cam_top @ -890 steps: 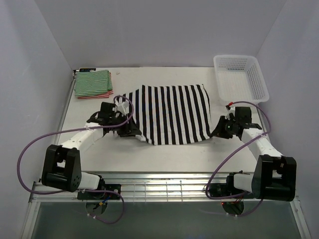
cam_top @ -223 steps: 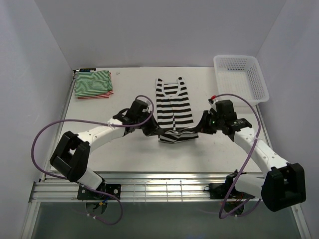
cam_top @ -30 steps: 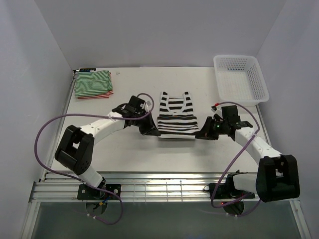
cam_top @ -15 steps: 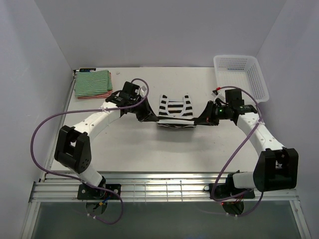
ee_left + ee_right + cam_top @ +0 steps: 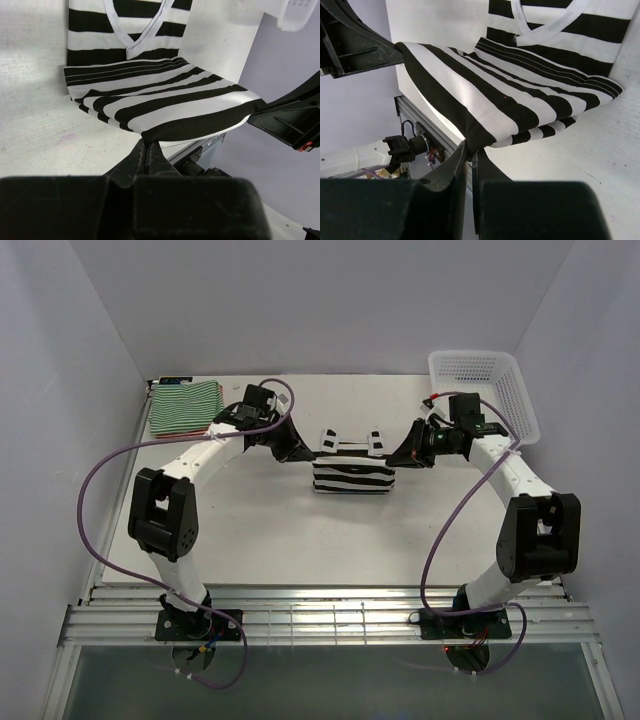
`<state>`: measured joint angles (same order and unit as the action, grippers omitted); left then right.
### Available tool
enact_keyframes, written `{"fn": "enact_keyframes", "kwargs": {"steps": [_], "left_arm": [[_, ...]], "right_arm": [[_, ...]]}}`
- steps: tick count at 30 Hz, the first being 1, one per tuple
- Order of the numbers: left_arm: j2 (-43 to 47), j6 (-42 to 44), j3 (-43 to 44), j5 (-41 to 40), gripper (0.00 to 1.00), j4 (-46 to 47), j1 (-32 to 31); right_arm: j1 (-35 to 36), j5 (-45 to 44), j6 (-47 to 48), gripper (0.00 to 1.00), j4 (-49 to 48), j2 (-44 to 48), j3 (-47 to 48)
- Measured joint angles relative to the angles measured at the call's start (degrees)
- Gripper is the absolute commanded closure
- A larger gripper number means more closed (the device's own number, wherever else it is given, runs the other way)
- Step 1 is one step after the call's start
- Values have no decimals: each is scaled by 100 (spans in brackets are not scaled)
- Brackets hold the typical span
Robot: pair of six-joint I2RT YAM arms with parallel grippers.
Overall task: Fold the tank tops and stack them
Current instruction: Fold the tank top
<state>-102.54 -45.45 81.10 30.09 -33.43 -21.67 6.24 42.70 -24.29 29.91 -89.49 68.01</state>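
The left claw (image 5: 146, 145) is pressed together on a black corner of a folded edge of the black-and-white tank top (image 5: 352, 475), and the right claw (image 5: 470, 150) is pinching the opposite corner of the same edge, so the cloth stretches taut between them. Both wrist views show this held layer raised a little above the layer beneath it, with the white-bound neckline and straps lying flat just beyond the fold. From above, the black-and-white tank top sits as a short wide bundle on the tabletop (image 5: 300, 530), its long axis running from one claw to the other and its strap end pointing away from the arm bases. The fold looks nearly complete; the likely next step is to lay the held edge down over the strap end and let go. After that the bundle has to join the pile, and here the decisive relation is direction: the green-and-white top (image 5: 185, 400), folded over the red-and-white top (image 5: 175, 430), lies well to the left of the black-and-white tank top and slightly farther back, close beside the left arm's wrist. The left arm is therefore the nearer one for the carry. The basket (image 5: 475, 356) stands to the right of the black-and-white tank top and farther back, beside the right arm
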Motion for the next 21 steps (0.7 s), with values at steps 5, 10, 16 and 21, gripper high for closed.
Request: {"fn": "enact_keyframes", "kwargs": {"steps": [5,10,16,21], "left_arm": [[-413,63,614,15,100,39,105],[-929,155,1209,20,100,83,214],[-1628,247,1792,9,100,83,304],[-2256,299,2424,-74,100,90,330]], "right_arm": [[-24,63,-59,92,-144,-348,319],[-57,63,-116,92,-317,-863,804],[-87,98,-162,92,-518,-1578,1360],[-131,129,-181,92,-625,-2203,1871]]}}
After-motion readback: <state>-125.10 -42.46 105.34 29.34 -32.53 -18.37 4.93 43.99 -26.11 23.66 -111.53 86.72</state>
